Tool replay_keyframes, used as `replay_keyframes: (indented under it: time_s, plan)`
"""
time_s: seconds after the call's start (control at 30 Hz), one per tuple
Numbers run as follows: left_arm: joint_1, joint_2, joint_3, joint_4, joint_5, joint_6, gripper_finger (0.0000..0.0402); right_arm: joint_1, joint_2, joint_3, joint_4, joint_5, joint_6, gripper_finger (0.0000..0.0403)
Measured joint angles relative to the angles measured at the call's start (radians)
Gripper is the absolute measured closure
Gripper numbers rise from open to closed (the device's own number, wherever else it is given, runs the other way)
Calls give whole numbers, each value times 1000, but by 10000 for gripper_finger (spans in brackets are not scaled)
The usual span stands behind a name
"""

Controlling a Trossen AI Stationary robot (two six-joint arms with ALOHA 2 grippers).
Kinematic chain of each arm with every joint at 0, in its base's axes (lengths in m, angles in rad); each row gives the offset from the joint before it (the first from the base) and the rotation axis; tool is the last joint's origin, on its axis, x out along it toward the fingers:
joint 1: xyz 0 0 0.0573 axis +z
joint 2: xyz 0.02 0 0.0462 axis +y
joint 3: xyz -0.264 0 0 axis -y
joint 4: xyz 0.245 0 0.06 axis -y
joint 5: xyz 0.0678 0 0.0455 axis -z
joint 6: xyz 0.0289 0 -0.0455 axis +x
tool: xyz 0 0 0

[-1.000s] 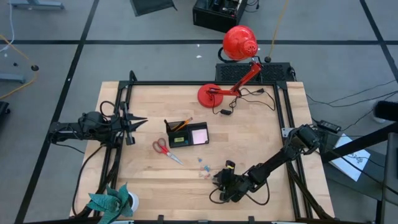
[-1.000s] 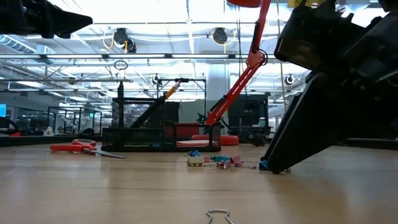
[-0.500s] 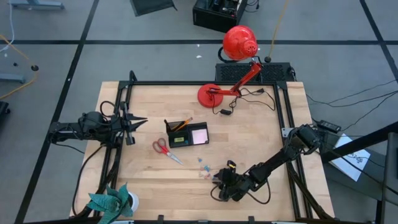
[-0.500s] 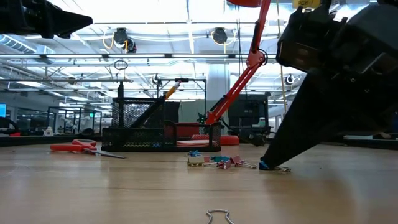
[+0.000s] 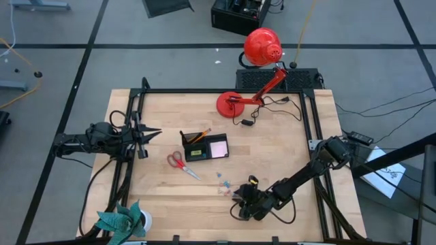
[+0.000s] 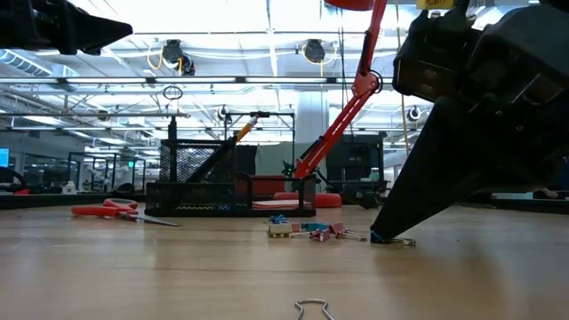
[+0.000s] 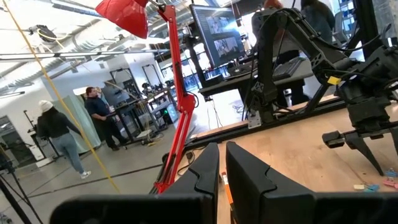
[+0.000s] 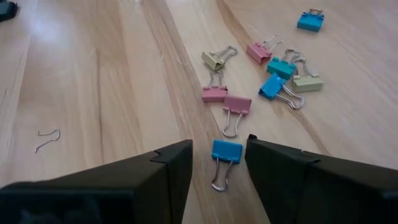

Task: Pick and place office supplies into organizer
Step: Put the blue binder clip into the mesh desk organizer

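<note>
- The right gripper (image 8: 217, 163) is low on the near part of the worktop (image 5: 286, 150), its tips down at the wood with a blue clip (image 8: 226, 152) lying between the open fingers (image 8: 174, 165), not yet pinched.
- Since a second ago the right arm has barely moved: in the high view it has crept slightly toward the clips, and in the low view the fingers have settled closer over that clip (image 6: 391, 238). The jaws have kept the same gap throughout.
- My reading is that the approach is done and the squeeze is the next thing due; no clip has been lifted yet.
- Other clips (image 8: 273, 74) (pink, teal, blue, cream) lie scattered just beyond the blue one, apart from it, so it can probably be taken alone.
- A loose wire handle (image 8: 47, 139) lies off to one side, well apart.
- The organizer (image 5: 204, 147) sits mid-worktop, far from the right gripper, with pens and a pencil (image 5: 199, 137) already standing in it and a pink notepad (image 5: 219, 146) in one compartment.
- The scissors (image 5: 180, 162) lie flat just beside the organizer, still outside it.
- The left gripper (image 7: 222, 168) waits at the left edge, above the worktop, fingers close together and holding nothing.
- The lamp (image 5: 261, 49) and plant (image 5: 121, 222) have not moved.
</note>
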Motion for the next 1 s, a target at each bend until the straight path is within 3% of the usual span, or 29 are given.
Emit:
replay_keyframes:
  time_s: [0.43, 1.0]
  plan:
    - [0, 0, 0, 0, 0, -1, 366, 1, 21, 4, -28, -30, -17, 266]
    - [0, 0, 0, 0, 0, -1, 366, 11, 20, 4, -55, -19, -72, 356]
